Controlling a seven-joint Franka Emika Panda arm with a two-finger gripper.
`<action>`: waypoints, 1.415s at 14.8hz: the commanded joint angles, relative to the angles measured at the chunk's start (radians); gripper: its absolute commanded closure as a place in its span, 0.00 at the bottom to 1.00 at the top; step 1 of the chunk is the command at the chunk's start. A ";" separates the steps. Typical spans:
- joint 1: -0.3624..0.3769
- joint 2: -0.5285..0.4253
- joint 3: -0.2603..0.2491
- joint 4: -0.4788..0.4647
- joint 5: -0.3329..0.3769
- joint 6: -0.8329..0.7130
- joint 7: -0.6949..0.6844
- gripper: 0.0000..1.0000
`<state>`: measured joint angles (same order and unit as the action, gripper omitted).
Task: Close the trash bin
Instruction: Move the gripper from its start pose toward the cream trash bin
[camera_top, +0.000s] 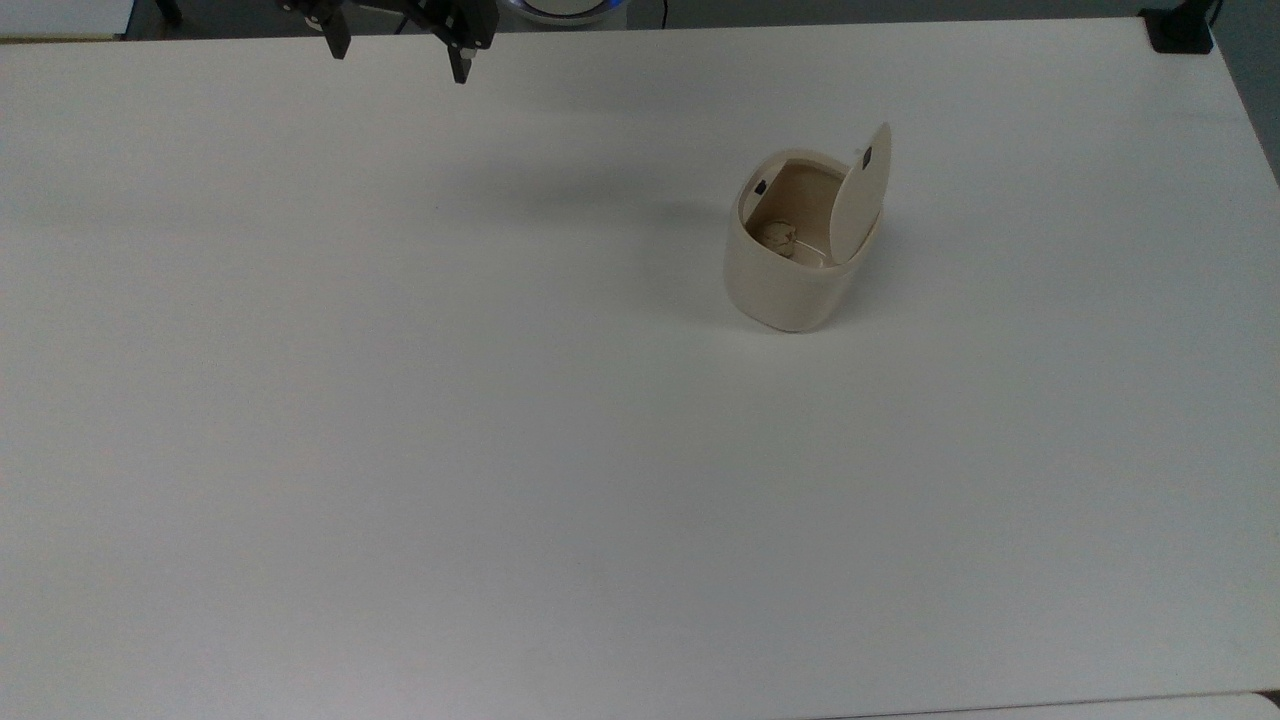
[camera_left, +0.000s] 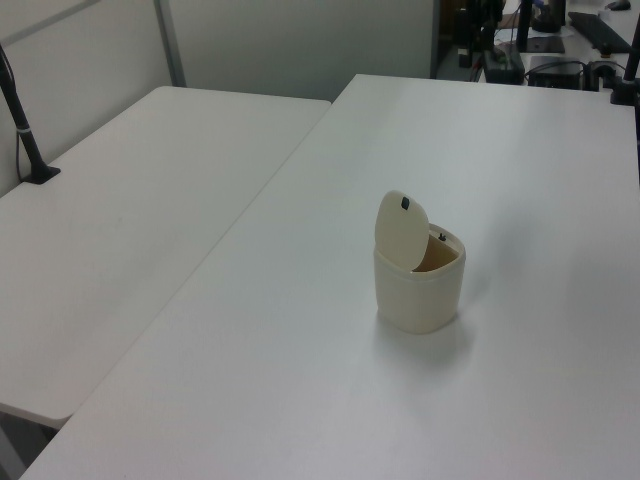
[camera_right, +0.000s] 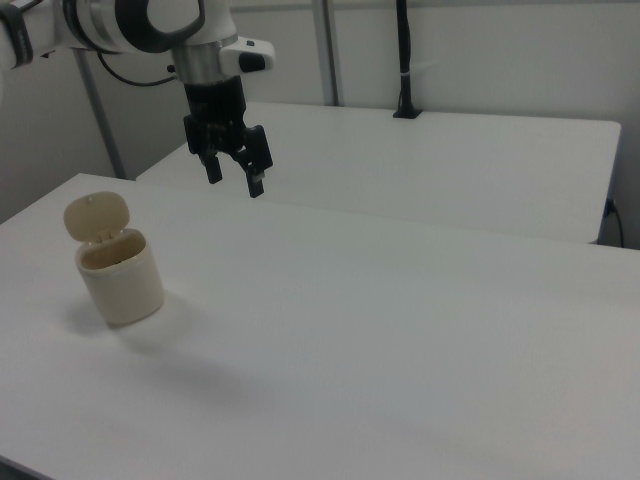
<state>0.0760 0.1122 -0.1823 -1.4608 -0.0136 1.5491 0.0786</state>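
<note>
The trash bin (camera_top: 790, 270) stands with lid (camera_top: 860, 195) upright; the gripper (camera_top: 400, 55) hangs well apart, fingers spread, nothing held — a sideways push could tip the light bin

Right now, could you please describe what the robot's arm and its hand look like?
The arm is built of rounded white segments with dark grey joint rings, and a thin dark cable loops behind it. A white wrist block with a small dark mark sits above the hand, which is all black: a boxy body ending in two slim, straight black fingers. In the top view the hand again looks black.
</note>
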 joint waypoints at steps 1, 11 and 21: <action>-0.008 -0.031 0.006 -0.018 -0.012 -0.025 -0.025 0.00; -0.008 -0.009 0.012 -0.009 0.006 -0.015 -0.069 0.00; 0.011 0.007 0.017 -0.007 0.014 0.000 -0.080 0.00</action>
<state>0.0738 0.1216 -0.1636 -1.4566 -0.0025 1.5424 0.0192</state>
